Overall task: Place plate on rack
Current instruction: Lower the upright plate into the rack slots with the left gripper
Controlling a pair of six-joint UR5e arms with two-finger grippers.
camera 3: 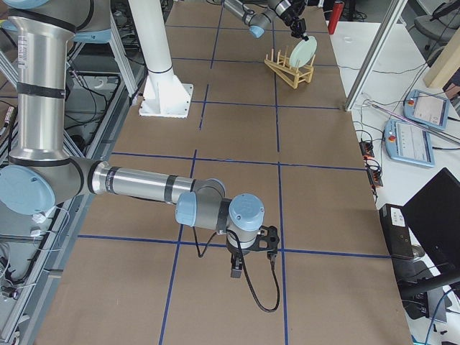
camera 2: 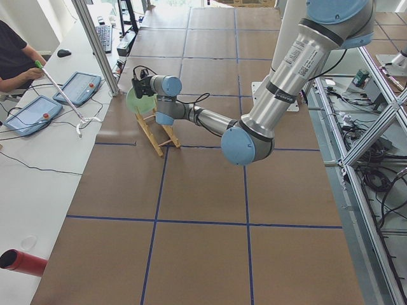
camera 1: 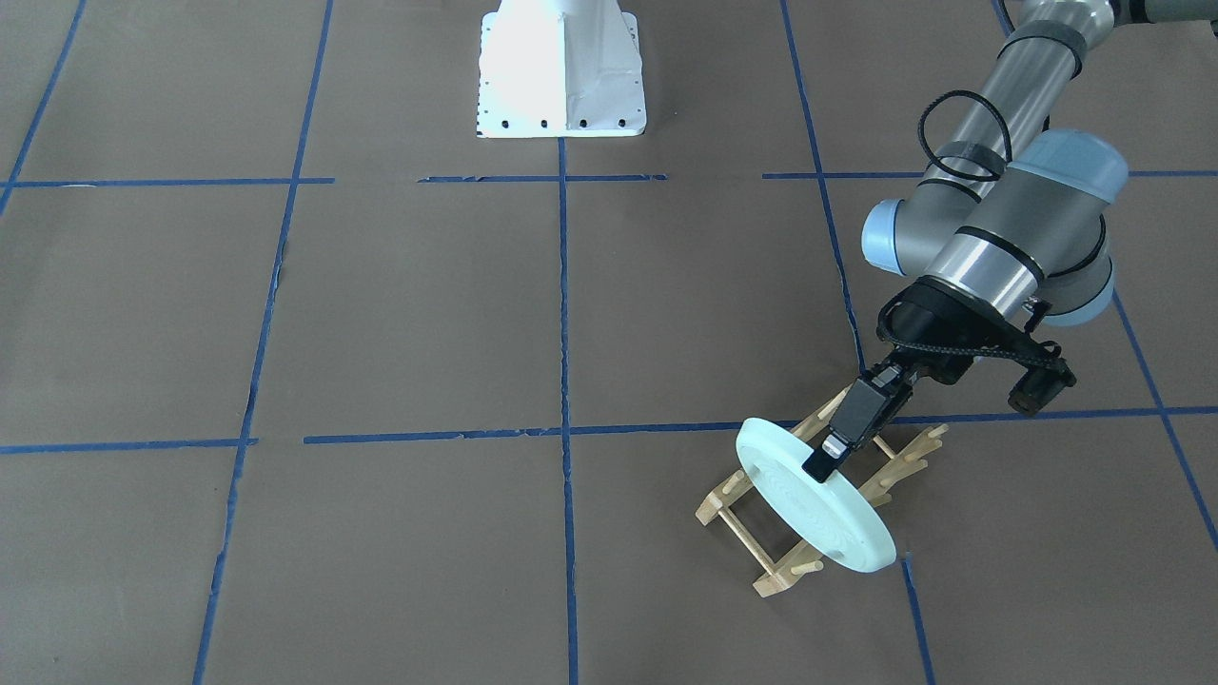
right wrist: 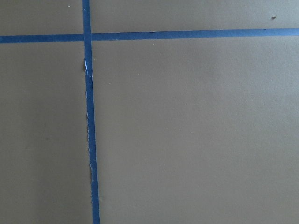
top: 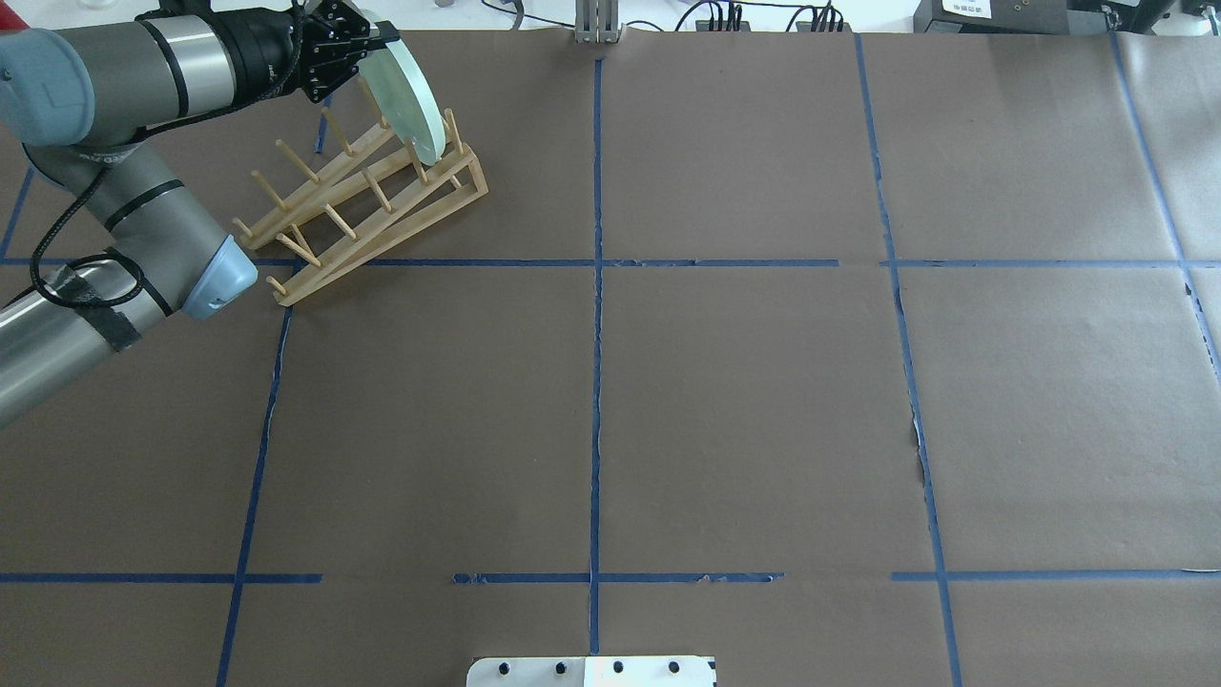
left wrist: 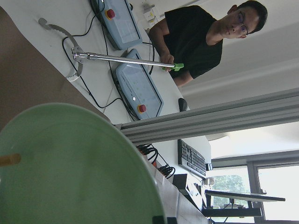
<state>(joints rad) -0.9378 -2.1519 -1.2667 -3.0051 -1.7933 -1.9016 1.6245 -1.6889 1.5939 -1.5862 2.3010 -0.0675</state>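
The pale mint-green plate (camera 1: 830, 521) stands on edge, tilted, between the pegs at the end of the light-wood rack (camera 1: 778, 577). My left gripper (camera 1: 824, 460) is shut on the plate's upper rim, one finger lying across its face. In the overhead view the plate (top: 412, 103), the rack (top: 401, 226) and my left gripper (top: 370, 50) are at the far left. The lower left of the left wrist view is filled by the plate (left wrist: 70, 168). My right gripper (camera 3: 233, 272) shows only in the exterior right view, low over the table; I cannot tell if it is open or shut.
The white robot base (camera 1: 561, 67) stands at the middle of the table's back edge. An operator (left wrist: 201, 37) sits at the side bench beyond the rack, with teach pendants (camera 2: 32, 111). A red cylinder (camera 2: 24, 262) lies on that bench. Blue tape lines (right wrist: 88, 140) cross the brown table.
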